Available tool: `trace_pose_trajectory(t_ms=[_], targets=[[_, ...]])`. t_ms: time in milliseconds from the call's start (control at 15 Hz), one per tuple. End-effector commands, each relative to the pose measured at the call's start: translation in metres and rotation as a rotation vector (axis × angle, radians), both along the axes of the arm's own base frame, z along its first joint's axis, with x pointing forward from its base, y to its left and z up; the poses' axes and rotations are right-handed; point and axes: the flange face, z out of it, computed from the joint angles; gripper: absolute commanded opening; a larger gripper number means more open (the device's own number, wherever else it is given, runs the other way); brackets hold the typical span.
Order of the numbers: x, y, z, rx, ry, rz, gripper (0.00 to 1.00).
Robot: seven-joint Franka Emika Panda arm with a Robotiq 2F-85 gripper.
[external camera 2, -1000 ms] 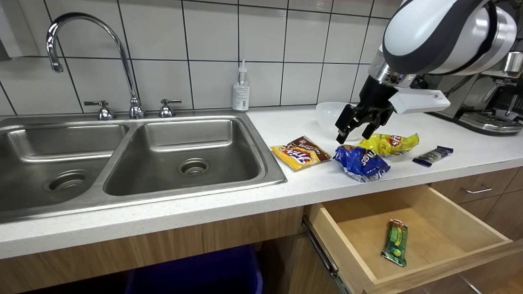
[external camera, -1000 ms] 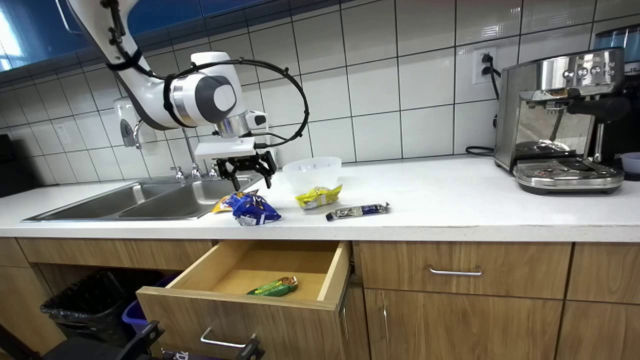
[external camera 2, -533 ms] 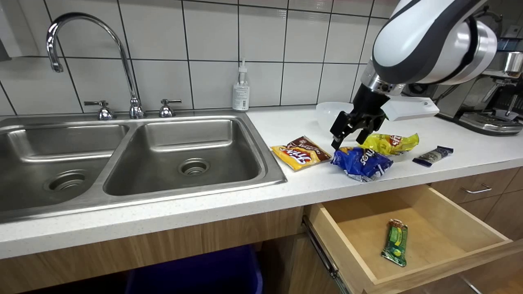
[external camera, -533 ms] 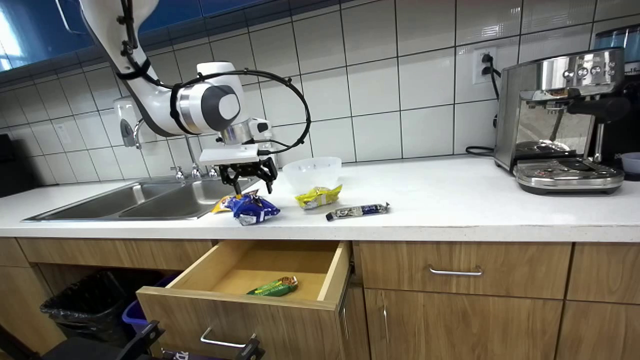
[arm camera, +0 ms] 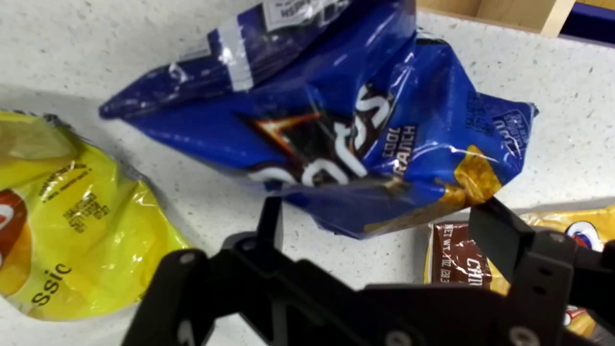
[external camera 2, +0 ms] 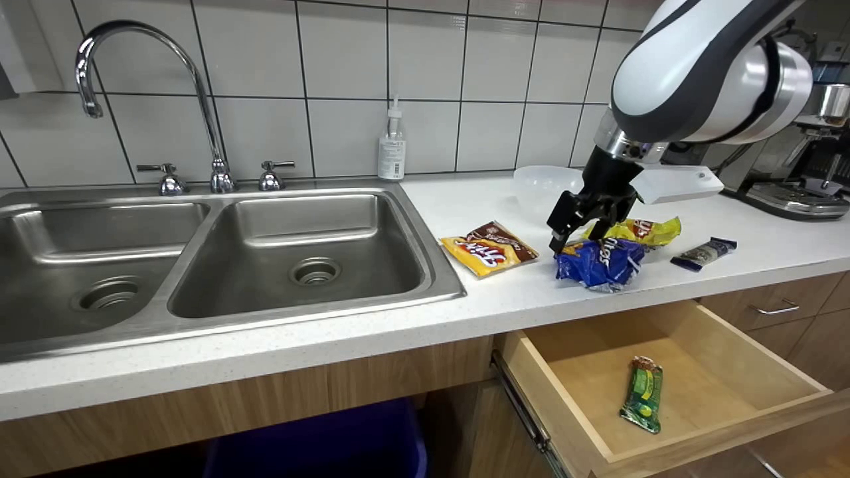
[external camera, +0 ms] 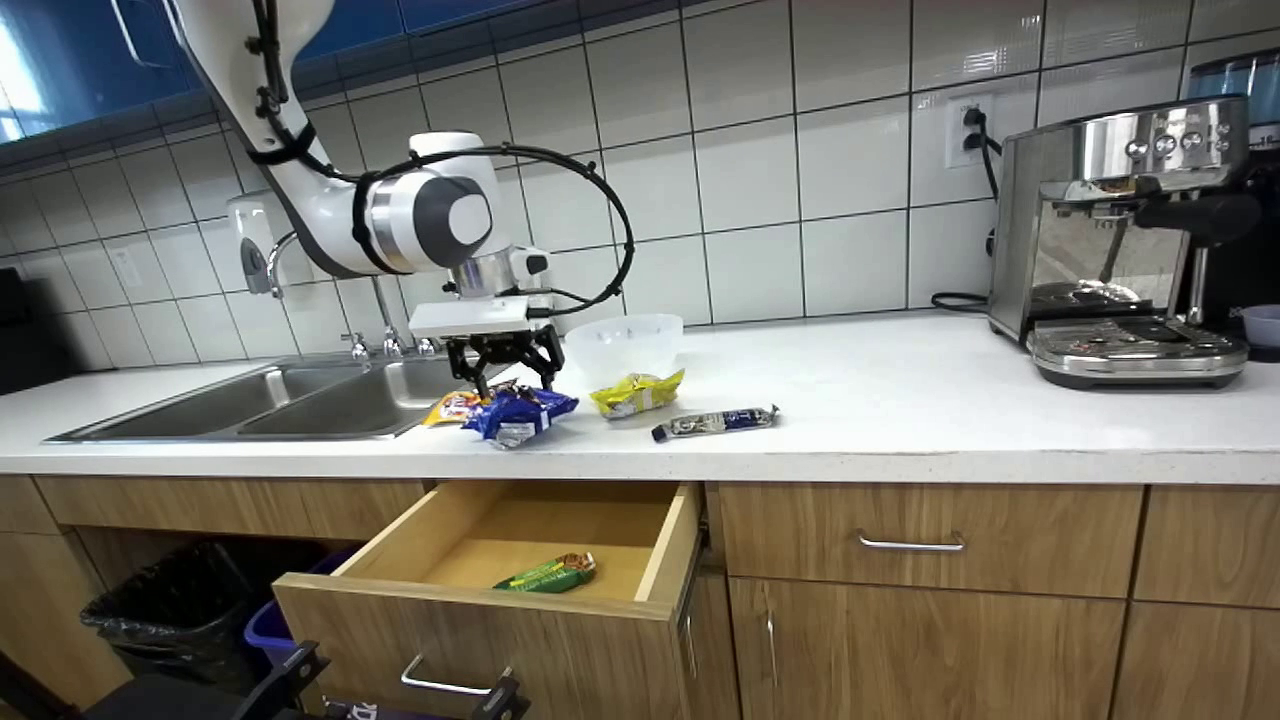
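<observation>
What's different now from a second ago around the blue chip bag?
The gripper came down, still open, to the blue chip bag, which shifted toward the coffee machine. I see no grip on it. The yellow bag, yellow-brown packet, dark bar, drawer and green bar stayed put.

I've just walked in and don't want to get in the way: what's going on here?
A robot arm holds its claw at a blue bag on the counter. The jaws stand wide apart at the bag's edge; no firm grip can be made out. A yellow bag and a yellow-brown packet lie close by. Below, a drawer is open with a green bar inside.
</observation>
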Motion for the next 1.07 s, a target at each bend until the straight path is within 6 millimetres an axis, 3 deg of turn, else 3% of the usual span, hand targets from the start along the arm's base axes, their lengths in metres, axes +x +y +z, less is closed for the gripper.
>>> trace_pose_trajectory(t_ms=[0, 533, 1000], targets=[[-0.008, -0.011, 0.006, 0.001, 0.055, 0.025, 1.00], [-0.022, -0.023, 0.016, -0.005, 0.132, 0.028, 1.00], [-0.044, -0.022, 0.014, -0.009, 0.214, 0.060, 1.00]])
